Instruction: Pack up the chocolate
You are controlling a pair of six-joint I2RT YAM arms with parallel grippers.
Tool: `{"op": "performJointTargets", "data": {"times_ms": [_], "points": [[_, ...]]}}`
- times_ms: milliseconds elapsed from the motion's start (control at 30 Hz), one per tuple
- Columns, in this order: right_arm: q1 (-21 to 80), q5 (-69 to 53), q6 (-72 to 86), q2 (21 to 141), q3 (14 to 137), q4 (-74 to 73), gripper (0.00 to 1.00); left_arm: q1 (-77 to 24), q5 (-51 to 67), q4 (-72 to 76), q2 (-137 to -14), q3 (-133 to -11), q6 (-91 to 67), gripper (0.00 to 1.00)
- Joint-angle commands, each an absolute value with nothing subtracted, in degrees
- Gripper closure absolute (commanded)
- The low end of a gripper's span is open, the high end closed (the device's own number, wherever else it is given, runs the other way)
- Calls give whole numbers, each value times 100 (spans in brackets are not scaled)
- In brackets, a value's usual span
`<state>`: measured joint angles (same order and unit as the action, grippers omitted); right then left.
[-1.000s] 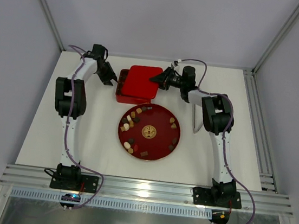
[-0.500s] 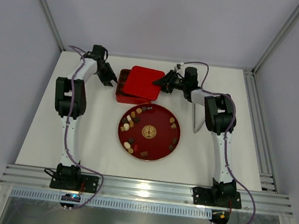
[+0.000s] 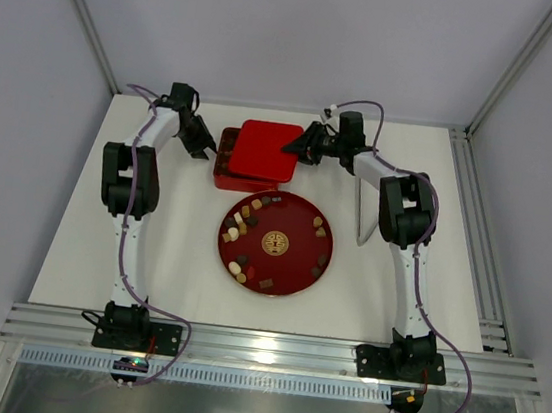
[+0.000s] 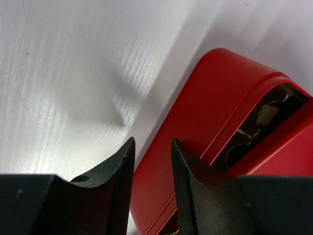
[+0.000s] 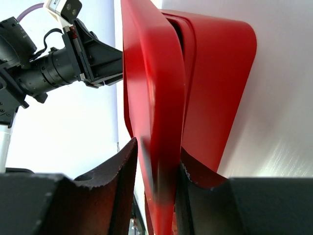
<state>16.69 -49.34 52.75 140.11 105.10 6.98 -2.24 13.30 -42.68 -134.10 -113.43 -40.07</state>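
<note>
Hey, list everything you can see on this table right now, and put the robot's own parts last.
chocolates: many, dark brown, tan and cream, scattered on the plate
plate: one, red with a gold emblem, mid-table
box: one, red, beyond the plate
lid: one, red, askew over the box
table: one, white, under everything
left gripper: one, black, at the box's left edge
right gripper: one, black, clamped on the lid's right edge

We log: red box (image 3: 229, 183) far centre, lid (image 3: 266, 150) askew over it, shifted right | red plate (image 3: 295, 261) nearer, gold emblem (image 3: 274, 243) at its middle.
</note>
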Motion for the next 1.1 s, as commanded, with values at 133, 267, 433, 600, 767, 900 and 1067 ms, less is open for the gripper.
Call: {"op": "performJointTargets", "data": {"times_ms": [133,267,433,600,767,900,1067], "points": [[1758,-5001,4772,14027,11311,-210,64,-290,1494,-4210,-13368,-11452,-3938,64],[1758,-5106,4790,14132,11399,-255,64,-325,1485,-4219,-13394,-11478,-3938,64],[1767,-5115,4632,14282,11601,-606,63,-351,1494,-4236,-13438,-11549,-3938,64],[1758,-5054,4579,14317,11637,-764,62,-360,1485,-4263,-13456,-11575,-3929,64],[1758,-4913,4421,14265,11681,-949,55,-360,1450,-4289,-13456,-11584,-3894,64],[1758,-4799,4316,14203,11707,-1107,50,-352,1441,-4315,-13447,-11593,-3867,63],[1758,-4737,4210,14115,11698,-1222,46,-352,1441,-4315,-13447,-11593,-3858,63]]}}
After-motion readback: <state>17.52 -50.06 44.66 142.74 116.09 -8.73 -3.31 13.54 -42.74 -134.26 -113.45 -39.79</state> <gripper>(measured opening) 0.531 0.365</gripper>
